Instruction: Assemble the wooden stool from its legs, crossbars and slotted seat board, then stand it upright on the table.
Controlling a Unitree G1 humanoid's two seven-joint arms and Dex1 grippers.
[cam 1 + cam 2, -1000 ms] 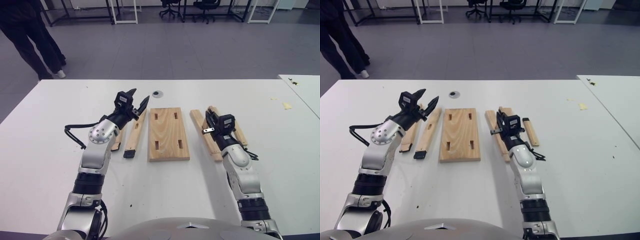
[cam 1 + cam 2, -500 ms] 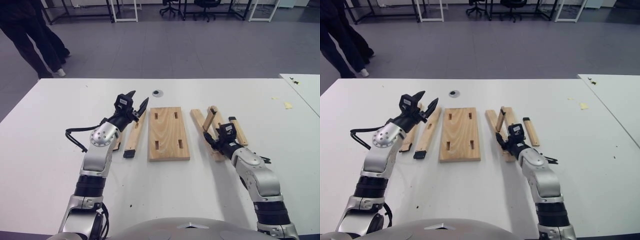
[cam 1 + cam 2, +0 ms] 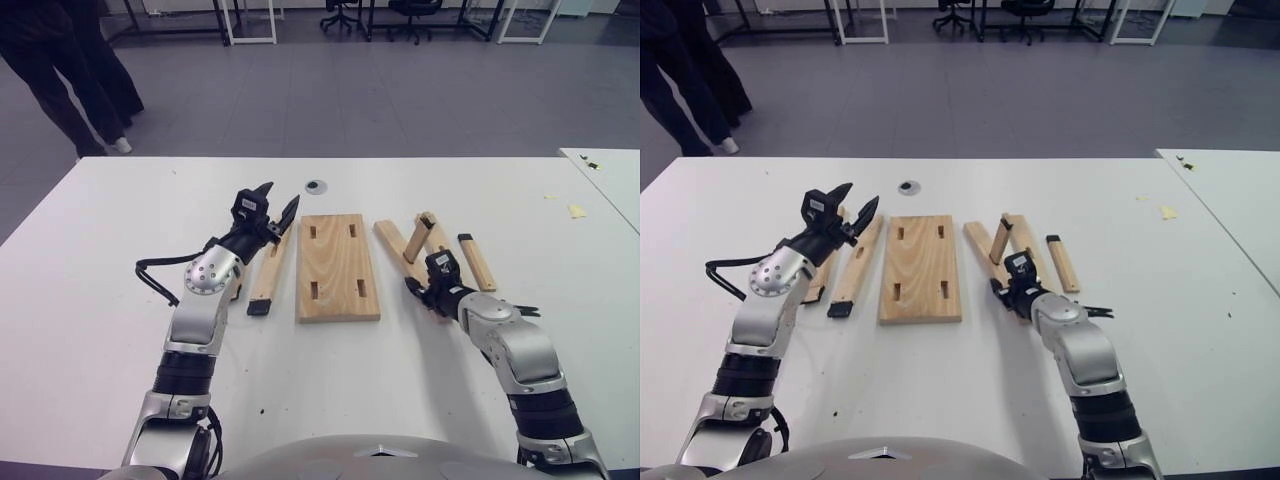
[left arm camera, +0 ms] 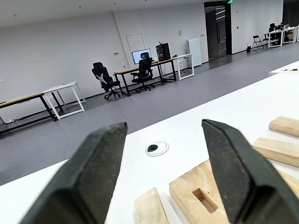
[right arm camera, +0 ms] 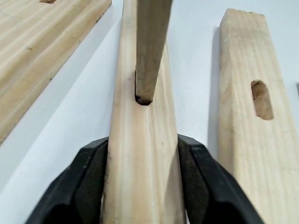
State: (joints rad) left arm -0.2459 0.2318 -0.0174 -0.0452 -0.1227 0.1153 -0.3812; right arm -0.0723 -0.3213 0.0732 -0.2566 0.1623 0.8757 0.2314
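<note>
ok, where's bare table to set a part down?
Bare: near strip of table in front of the seat board; also right of the outer leg. Crowded: both flanks of the board, left tool above two legs, right tool clamping a leg.

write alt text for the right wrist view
The right gripper clamps a wooden leg between its black fingers; a crossbar is plugged into the leg's slot just ahead. A second leg with an empty slot lies alongside on the white table, the seat board on the other side.
</note>
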